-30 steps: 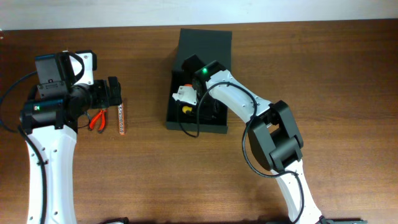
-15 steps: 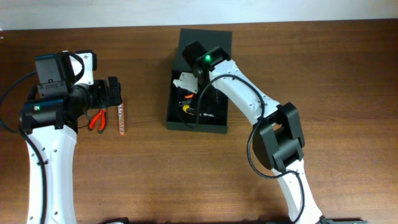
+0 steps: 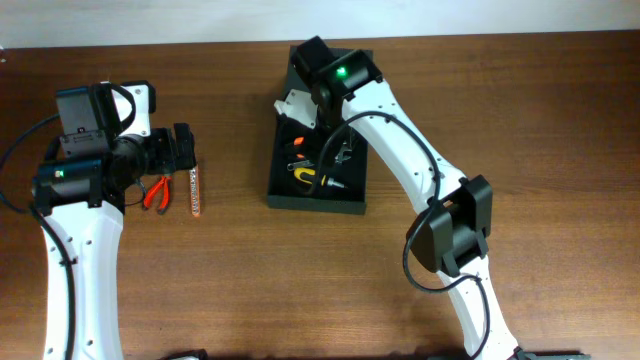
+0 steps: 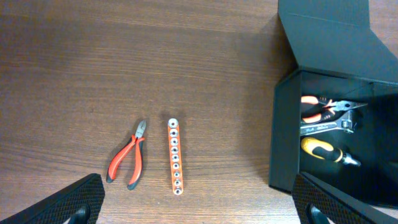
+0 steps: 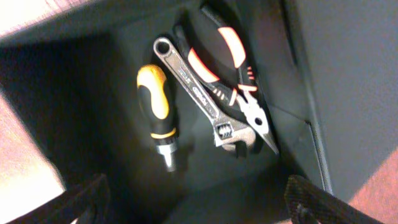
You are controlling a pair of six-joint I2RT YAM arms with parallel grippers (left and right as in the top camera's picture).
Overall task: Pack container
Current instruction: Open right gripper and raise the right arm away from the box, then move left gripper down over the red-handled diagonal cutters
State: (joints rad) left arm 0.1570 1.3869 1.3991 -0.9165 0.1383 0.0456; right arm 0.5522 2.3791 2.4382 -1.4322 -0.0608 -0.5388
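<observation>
right gripper (image 5: 199, 205) hangs wide open, empty, over the dark green-black matte rectangular container (image 3: 318, 203) at mid-table; left gripper (image 4: 200, 202) also open, empty. flat orange bit strip (image 4: 175, 157) beside red-handled pliers (image 4: 127, 163) may slip or get pushed when grasped.

The dark green-black rectangular container (image 3: 316, 205) stands open, its flat hinged lid tilted back.

Tools on a brown wooden table (image 3: 250, 280)
Red-handled pliers (image 4: 129, 163) lie just beside an orange bit rail (image 4: 175, 157); the container (image 4: 283, 137) stands well apart, lid open.
</observation>
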